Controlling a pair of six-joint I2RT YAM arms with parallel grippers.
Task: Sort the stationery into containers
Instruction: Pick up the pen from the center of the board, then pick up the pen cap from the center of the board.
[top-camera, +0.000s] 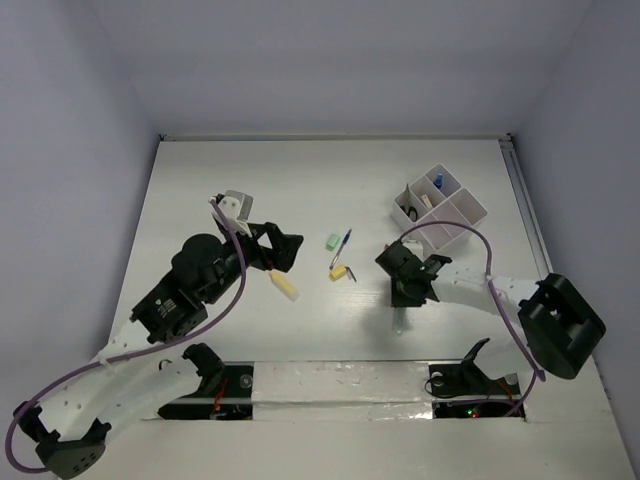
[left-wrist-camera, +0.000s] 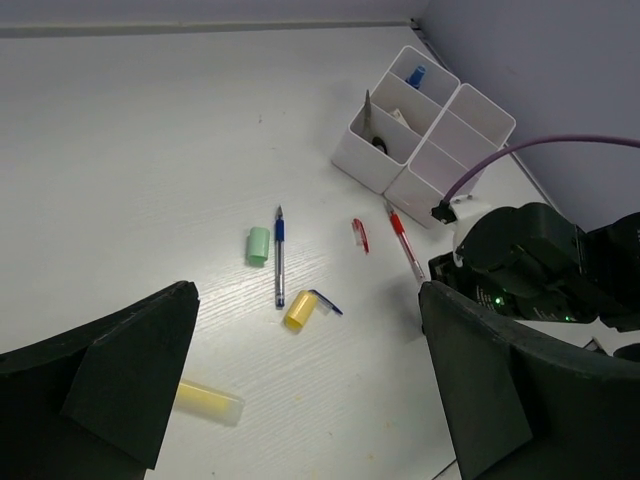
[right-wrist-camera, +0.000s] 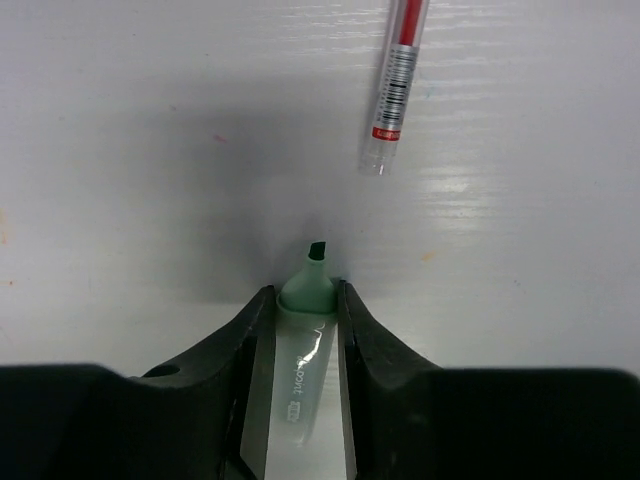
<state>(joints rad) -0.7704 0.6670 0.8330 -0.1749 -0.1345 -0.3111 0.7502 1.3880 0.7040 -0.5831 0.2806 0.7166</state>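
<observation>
The white table (top-camera: 230, 180) sits between plain grey walls, and your tray (top-camera: 476, 208) stands toward its far right corner. Scissors (left-wrist-camera: 368, 112) and a blue item (left-wrist-camera: 415, 75) are already upright in its cells.

Your right gripper (right-wrist-camera: 303, 298) is low over the table just in front of the tray. Its jaws press on both sides of the green marker (right-wrist-camera: 300, 370), whose uncapped tip pokes out ahead of the fingers. Gripping the barrel near the tip probably lets the long body swing upright for a cell. I cannot tell whether the marker is off the table yet. The red pen (right-wrist-camera: 398, 80) lies just beyond the tip, not touching it.

Your left gripper (top-camera: 282, 248) hovers with its jaws wide apart and nothing between them. Loose items lie under and ahead of it: the yellow stick (left-wrist-camera: 210, 400), the blue pen (left-wrist-camera: 279, 265), a green piece (left-wrist-camera: 258, 246) and a yellow cap (left-wrist-camera: 299, 310). The wide jaws look ready to drop onto the yellow stick, which lies nearest.
</observation>
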